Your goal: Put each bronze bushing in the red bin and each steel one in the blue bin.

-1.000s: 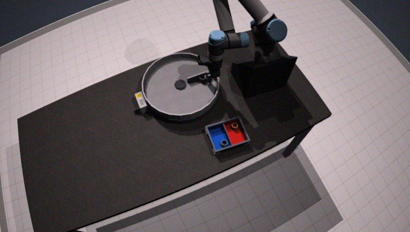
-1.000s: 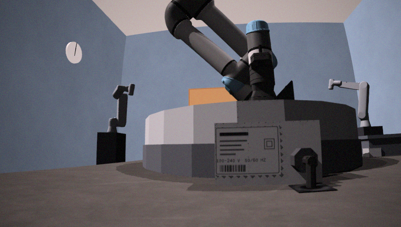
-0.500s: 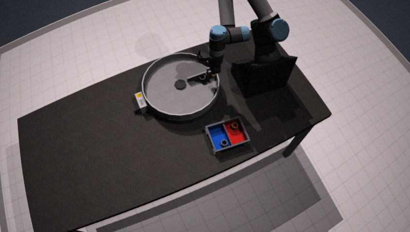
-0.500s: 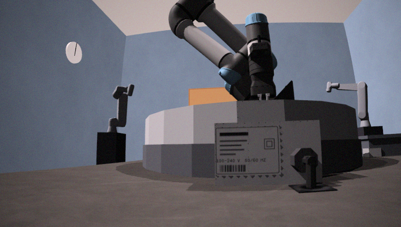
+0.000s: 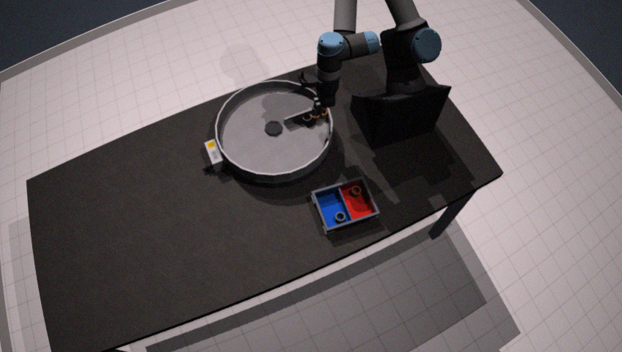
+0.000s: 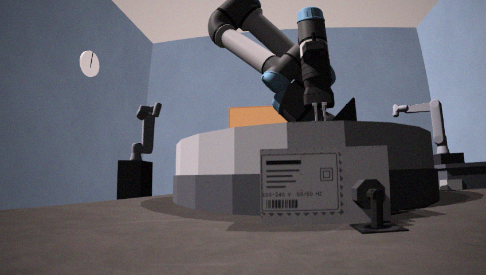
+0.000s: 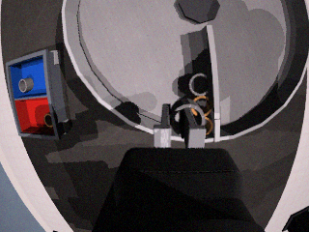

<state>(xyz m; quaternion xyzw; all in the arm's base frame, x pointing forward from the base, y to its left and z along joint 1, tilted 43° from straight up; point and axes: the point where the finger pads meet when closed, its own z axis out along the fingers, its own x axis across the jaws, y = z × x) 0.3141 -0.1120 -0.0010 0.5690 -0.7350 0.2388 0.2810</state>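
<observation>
We see the gripper (image 5: 317,108) (image 6: 320,116) (image 7: 175,114) over the edge of the turntable (image 5: 262,152) (image 6: 259,149) (image 7: 130,48), its fingers closed on a steel-looking bushing (image 7: 185,105). On the turntable, close to the gripper, we find another steel bushing (image 5: 304,117) (image 7: 190,84) and two bronze ones — all beside a straight divider (image 5: 298,115) (image 7: 213,72). Next to the turntable — well apart from the gripper — the blue bin (image 5: 327,204) (image 7: 35,72) holds one steel bushing and the red bin (image 5: 361,208) (image 7: 30,113) one bronze.

Partly obscured by the gripper (image 5: 317,105) (image 7: 179,130): one bushing; its metal cannot be determined.
</observation>
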